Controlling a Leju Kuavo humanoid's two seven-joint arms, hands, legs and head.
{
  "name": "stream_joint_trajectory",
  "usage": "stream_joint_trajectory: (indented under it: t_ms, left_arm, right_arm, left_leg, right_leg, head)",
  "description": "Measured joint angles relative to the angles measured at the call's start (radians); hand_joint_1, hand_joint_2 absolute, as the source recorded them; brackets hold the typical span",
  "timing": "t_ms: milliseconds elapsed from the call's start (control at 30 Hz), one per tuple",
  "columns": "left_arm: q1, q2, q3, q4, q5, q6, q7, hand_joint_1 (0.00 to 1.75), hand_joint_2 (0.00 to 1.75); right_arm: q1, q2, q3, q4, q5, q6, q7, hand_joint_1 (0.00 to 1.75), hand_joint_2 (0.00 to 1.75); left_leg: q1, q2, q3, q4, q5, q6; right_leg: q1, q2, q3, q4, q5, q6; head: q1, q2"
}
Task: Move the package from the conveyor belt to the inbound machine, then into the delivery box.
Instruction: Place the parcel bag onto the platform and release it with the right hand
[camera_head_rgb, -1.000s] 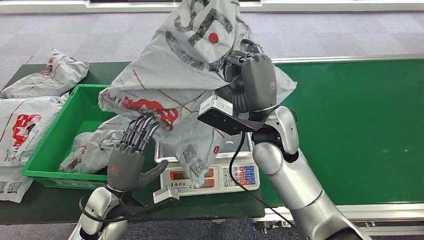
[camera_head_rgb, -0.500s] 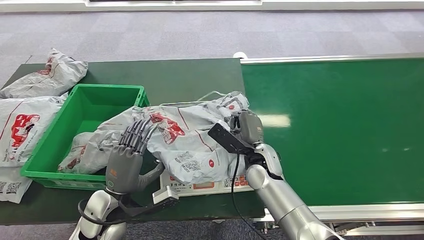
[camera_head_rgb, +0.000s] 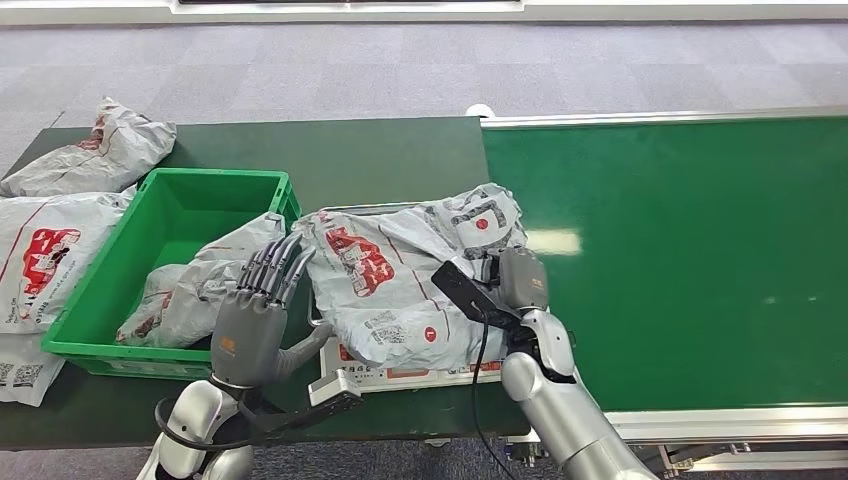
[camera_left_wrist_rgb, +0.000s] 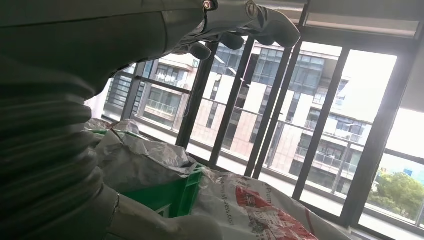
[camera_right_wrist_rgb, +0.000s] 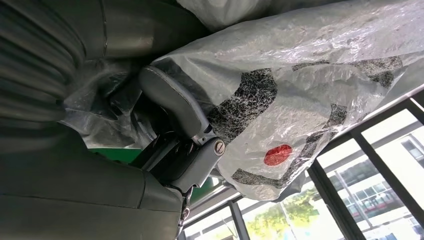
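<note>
Right hand (camera_head_rgb: 520, 277) grips the package (camera_head_rgb: 400, 285) at its conveyor-side edge; from the head view I see the bag lying flat over the scale (camera_head_rgb: 400, 372) on the desk (camera_head_rgb: 380, 160), beside the green bin (camera_head_rgb: 150, 250). My right wrist view adds what the head view hides: the thumb (camera_right_wrist_rgb: 172, 107) pressed into the grey plastic (camera_right_wrist_rgb: 300, 90). Left hand (camera_head_rgb: 258, 310) stands raised, fingers straight and spread, holding nothing; its wrist view catches the bin's rim (camera_left_wrist_rgb: 175, 192). A second ago the bag hung high in the air; now it is down and spread out.
</note>
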Motion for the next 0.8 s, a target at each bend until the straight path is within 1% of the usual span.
stream_joint_trajectory:
  t_ms: [67,133,200,267,333,367,467,500,600,667,700,733,767,800]
  left_arm:
    - [0.0,0.0,0.0,-0.001,0.0,0.0,0.0,0.0,1.75]
    - [0.0,0.0,0.0,-0.002,-0.001,0.0,0.001,0.0,1.75]
    - [0.0,-0.001,0.0,-0.002,-0.003,0.0,0.002,0.0,1.75]
    - [0.0,-0.001,0.0,-0.002,-0.006,0.0,0.005,0.0,1.75]
    - [0.002,-0.001,0.0,-0.005,-0.013,0.0,0.007,0.0,1.75]
    - [0.004,-0.001,0.0,-0.007,-0.018,0.0,0.008,0.0,1.75]
    - [0.014,0.0,0.0,-0.016,-0.037,0.004,0.007,0.0,0.44]
    - [0.018,0.0,0.0,-0.018,-0.045,0.005,0.005,0.0,0.0]
    - [0.023,0.002,0.001,-0.023,-0.072,0.022,0.006,0.0,0.0]
    - [0.023,0.005,0.007,-0.028,-0.066,0.075,0.013,0.0,0.0]
    - [0.022,0.007,0.016,-0.033,-0.046,0.12,0.006,0.0,0.0]
    - [0.022,0.007,0.031,-0.044,-0.009,0.175,-0.018,0.0,0.0]
    - [0.022,0.002,0.053,-0.059,0.04,0.229,-0.063,0.0,0.0]
    - [0.023,-0.009,0.084,-0.078,0.099,0.273,-0.134,0.0,0.0]
  right_arm:
    - [0.002,0.0,-0.004,-0.001,0.0,0.0,0.0,0.89,1.75]
    - [0.004,0.0,-0.007,-0.003,0.003,0.001,0.005,0.01,0.87]
    - [0.005,0.0,-0.01,-0.005,0.017,0.006,0.023,0.0,0.0]
    - [0.012,0.0,-0.014,-0.011,0.029,0.01,0.035,0.0,0.0]
    - [0.027,0.0,-0.022,-0.034,0.025,0.009,0.017,0.0,0.0]
    - [0.039,0.0,-0.026,-0.054,0.019,0.011,-0.001,0.0,0.44]
    - [0.082,0.0,-0.037,-0.145,-0.005,0.027,-0.057,0.0,1.75]
    - [0.097,0.0,-0.038,-0.181,-0.014,0.034,-0.075,0.0,1.75]
    - [0.136,0.0,-0.043,-0.282,-0.05,0.045,-0.133,0.0,1.75]
    - [0.158,0.0,-0.049,-0.334,-0.067,0.039,-0.175,0.0,1.75]
    - [0.167,0.001,-0.054,-0.353,-0.072,0.035,-0.192,0.0,1.75]
    - [0.174,0.001,-0.058,-0.367,-0.074,0.031,-0.205,0.0,1.75]
    - [0.178,0.003,-0.062,-0.375,-0.074,0.026,-0.214,0.0,1.75]
    - [0.18,0.005,-0.064,-0.378,-0.074,0.021,-0.223,0.0,1.75]
  left_leg:
    - [0.0,0.0,0.0,0.0,0.0,0.0]
    - [0.0,0.0,0.0,0.0,0.0,0.0]
    - [0.0,0.0,0.0,0.0,0.0,0.0]
    - [0.0,0.0,0.0,0.0,0.0,0.0]
    - [0.0,0.0,0.0,0.0,0.0,0.0]
    - [0.0,0.0,0.0,0.0,0.0,0.0]
    - [0.0,0.0,0.0,0.0,0.0,0.0]
    - [0.0,0.0,0.0,0.0,0.0,0.0]
    - [0.0,0.0,-0.001,0.0,0.0,0.0]
    - [0.0,0.0,-0.001,0.0,0.0,0.0]
    - [0.0,0.0,-0.001,0.0,0.0,0.0]
    - [0.0,0.001,-0.001,0.0,0.0,0.0]
    - [0.0,0.001,-0.001,0.0,0.0,0.0]
    - [0.0,0.001,-0.001,0.0,0.0,0.0]
  right_leg:
    - [0.0,0.0,0.0,0.0,0.0,0.0]
    - [0.0,0.0,0.0,0.0,0.0,0.0]
    - [0.0,0.0,0.0,0.0,0.0,0.0]
    - [0.0,0.0,0.0,0.0,0.0,0.0]
    - [0.0,0.0,0.0,0.0,0.0,0.0]
    - [0.0,0.0,0.0,0.0,0.0,0.0]
    - [0.0,0.0,0.0,0.0,0.0,0.0]
    - [0.0,0.0,0.0,0.0,0.0,0.0]
    - [0.0,0.0,-0.001,0.0,0.0,0.0]
    - [0.0,0.0,-0.001,0.0,0.0,0.0]
    - [0.0,0.0,-0.001,0.0,0.0,0.0]
    - [0.0,0.0,-0.001,0.0,0.0,0.0]
    - [0.0,0.0,-0.001,0.0,0.0,0.0]
    - [0.0,0.0,-0.001,0.0,0.0,0.0]
  head:
    - [0.0,0.0]
    - [0.0,0.0]
    - [0.0,0.0]
    - [0.0,0.0]
    - [0.0,0.0]
    - [0.0,0.0]
    - [0.0,0.0]
    - [0.0,0.0]
    - [0.0,0.0]
    - [0.0,0.0]
    - [0.0,0.0]
    - [0.0,0.0]
    - [0.0,0.0]
    - [0.0,0.0]
